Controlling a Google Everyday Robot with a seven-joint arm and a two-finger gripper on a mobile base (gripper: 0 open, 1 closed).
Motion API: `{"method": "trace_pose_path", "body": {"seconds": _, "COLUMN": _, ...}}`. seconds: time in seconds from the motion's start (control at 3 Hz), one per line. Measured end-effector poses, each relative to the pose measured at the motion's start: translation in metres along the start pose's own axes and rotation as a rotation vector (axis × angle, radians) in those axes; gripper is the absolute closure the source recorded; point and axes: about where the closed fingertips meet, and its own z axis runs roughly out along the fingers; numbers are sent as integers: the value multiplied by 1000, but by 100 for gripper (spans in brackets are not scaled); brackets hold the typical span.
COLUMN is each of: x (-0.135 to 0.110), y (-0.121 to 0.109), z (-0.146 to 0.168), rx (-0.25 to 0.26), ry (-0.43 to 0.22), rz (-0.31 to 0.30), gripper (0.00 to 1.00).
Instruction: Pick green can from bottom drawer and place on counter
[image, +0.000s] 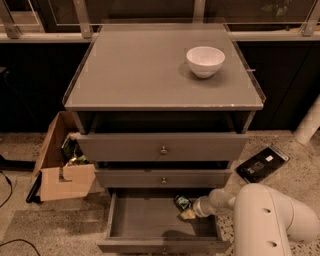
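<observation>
The bottom drawer (150, 220) is pulled open at the foot of the grey cabinet. The green can (182, 202) is inside it at the back right, dark and shiny. My gripper (186, 212) reaches into the drawer from the right on the white arm (260, 215) and is at the can, just right of and below it. The counter (145, 70) is the wide grey top of the cabinet, with a clear raised rim.
A white bowl (205, 61) stands on the counter at the back right. Two shut grey drawers (162, 147) sit above the open one. An open cardboard box (62, 165) is on the floor to the left. A dark flat device (262, 163) lies on the floor to the right.
</observation>
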Motion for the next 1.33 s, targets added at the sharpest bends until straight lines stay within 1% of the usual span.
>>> {"method": "trace_pose_path", "body": {"seconds": 0.33, "x": 0, "y": 0, "z": 0, "rx": 0, "ry": 0, "rz": 0, "gripper": 63}}
{"method": "trace_pose_path", "body": {"seconds": 0.67, "x": 0, "y": 0, "z": 0, "rx": 0, "ry": 0, "rz": 0, "gripper": 85}}
{"method": "trace_pose_path", "body": {"seconds": 1.0, "x": 0, "y": 0, "z": 0, "rx": 0, "ry": 0, "rz": 0, "gripper": 100}}
{"method": "trace_pose_path", "body": {"seconds": 1.33, "x": -5, "y": 6, "z": -5, "rx": -37, "ry": -16, "rz": -39, "gripper": 100}}
